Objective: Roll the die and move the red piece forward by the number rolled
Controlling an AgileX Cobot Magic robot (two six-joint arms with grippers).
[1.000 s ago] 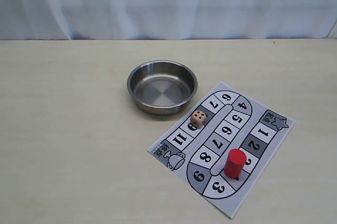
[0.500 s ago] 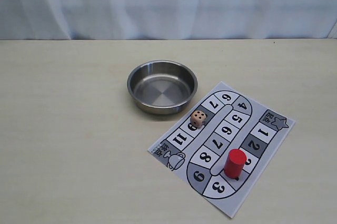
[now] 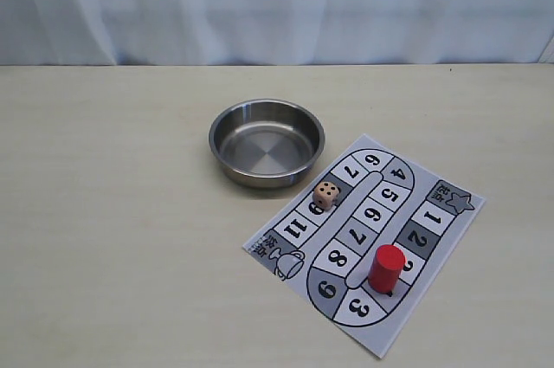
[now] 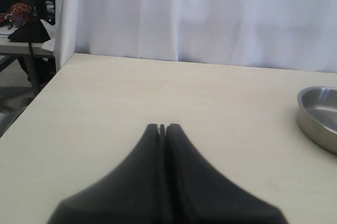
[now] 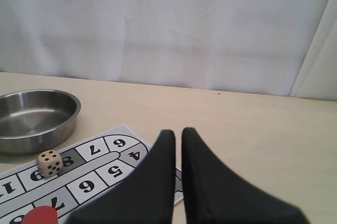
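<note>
The die (image 3: 326, 195), a small beige cube with dark dots, rests on the printed game board (image 3: 446, 222), on the side nearest the steel bowl (image 3: 267, 141). The red piece (image 3: 386, 267) stands upright on the track between the squares marked 2 and 3. Neither arm shows in the exterior view. In the left wrist view my left gripper (image 4: 162, 127) is shut and empty over bare table, with the bowl's rim (image 4: 316, 121) off to one side. My right gripper (image 5: 178, 132) has its fingers almost together, holding nothing, above the board's edge (image 5: 124, 127); the die (image 5: 50, 162) and the red piece's top (image 5: 39, 216) lie off to its left.
The bowl (image 5: 37, 118) holds nothing. A white curtain (image 3: 277, 4) runs along the table's far edge. In the left wrist view the table's side edge (image 4: 31, 97) drops to another desk with clutter (image 4: 23, 21).
</note>
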